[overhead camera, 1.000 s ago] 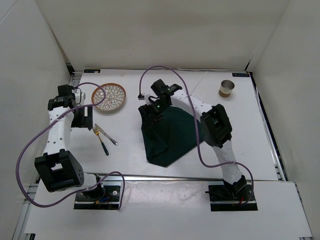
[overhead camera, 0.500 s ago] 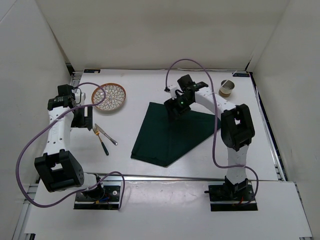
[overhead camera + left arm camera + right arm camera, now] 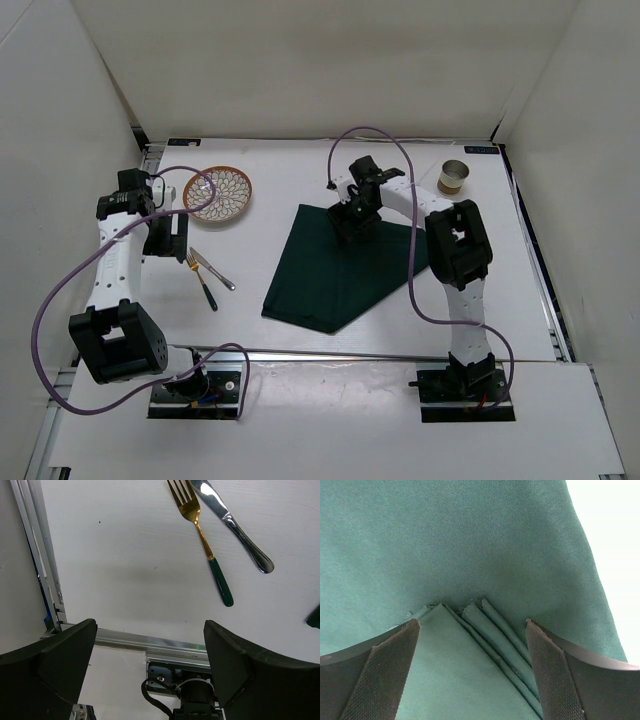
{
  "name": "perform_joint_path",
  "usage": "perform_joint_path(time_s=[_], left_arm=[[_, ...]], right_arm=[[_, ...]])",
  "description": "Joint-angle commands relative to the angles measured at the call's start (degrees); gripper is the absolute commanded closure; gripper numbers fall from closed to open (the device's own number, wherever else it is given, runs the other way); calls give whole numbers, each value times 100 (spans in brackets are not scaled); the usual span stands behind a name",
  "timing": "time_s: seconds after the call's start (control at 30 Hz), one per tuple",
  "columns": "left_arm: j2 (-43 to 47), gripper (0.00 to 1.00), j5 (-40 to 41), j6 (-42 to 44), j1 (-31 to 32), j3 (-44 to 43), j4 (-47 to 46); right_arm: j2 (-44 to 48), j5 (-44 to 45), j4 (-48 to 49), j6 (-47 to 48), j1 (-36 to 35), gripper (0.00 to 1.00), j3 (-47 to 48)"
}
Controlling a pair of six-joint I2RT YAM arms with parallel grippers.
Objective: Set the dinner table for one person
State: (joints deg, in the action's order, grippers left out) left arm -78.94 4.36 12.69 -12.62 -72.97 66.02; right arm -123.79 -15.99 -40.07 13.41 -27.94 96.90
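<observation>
Soft dark green square cloth (image 3: 470,540) is judged best pinched at its folded corner between the wide-open, empty right fingers (image 3: 380,675).

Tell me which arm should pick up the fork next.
Left. The left gripper, open, hangs beside the fork and knife, both in its wrist view. The right gripper is over the cloth, farther off.

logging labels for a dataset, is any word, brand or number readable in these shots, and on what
No text can be read in any view.
blue label at the far edge of the dinner table: too small to read.
fork, knife, plate, cup, green cloth: no lettering visible.
</observation>
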Motion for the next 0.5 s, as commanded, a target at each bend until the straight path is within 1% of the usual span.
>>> perform_joint_path(time_s=[0.0, 0.03, 0.1, 0.13, 0.2, 0.23, 0.27, 0.3, 0.33, 0.4, 0.43, 0.47], left_arm=[[194, 0, -93, 67, 23, -235, 34], [194, 0, -93, 67, 75, -166, 34], [194, 0, -93, 67, 76, -165, -19], [194, 0, -93, 67, 76, -165, -19], [194, 0, -93, 67, 76, -165, -19], [194, 0, -93, 67, 76, -165, -19], [194, 0, -93, 67, 76, -165, -71], [194, 0, -93, 67, 76, -165, -72], [194, 0, -93, 67, 76, -165, -72], [142, 0, -93, 67, 76, -165, -133], [142, 0, -145, 67, 76, -165, -133], [142, 0, -146, 67, 76, -165, -133]], right_arm=[[-75, 209, 78, 249, -36, 9, -117], [-75, 262, 79, 302, -36, 9, -180], [-75, 263, 79, 303, -36, 17, -303], [-75, 263, 79, 372, -36, 26, -469], [64, 263, 79, 373, -88, 36, -646], [65, 263, 79, 443, -88, 47, -838], [161, 315, 79, 443, -88, 53, -944], [214, 316, 79, 443, -141, 60, -1032], [310, 316, 79, 495, -141, 72, -1207], [468, 368, 79, 496, -141, 80, -1349], [469, 368, 79, 496, -141, 88, -1410], [617, 368, 79, 496, -141, 90, -1498]])
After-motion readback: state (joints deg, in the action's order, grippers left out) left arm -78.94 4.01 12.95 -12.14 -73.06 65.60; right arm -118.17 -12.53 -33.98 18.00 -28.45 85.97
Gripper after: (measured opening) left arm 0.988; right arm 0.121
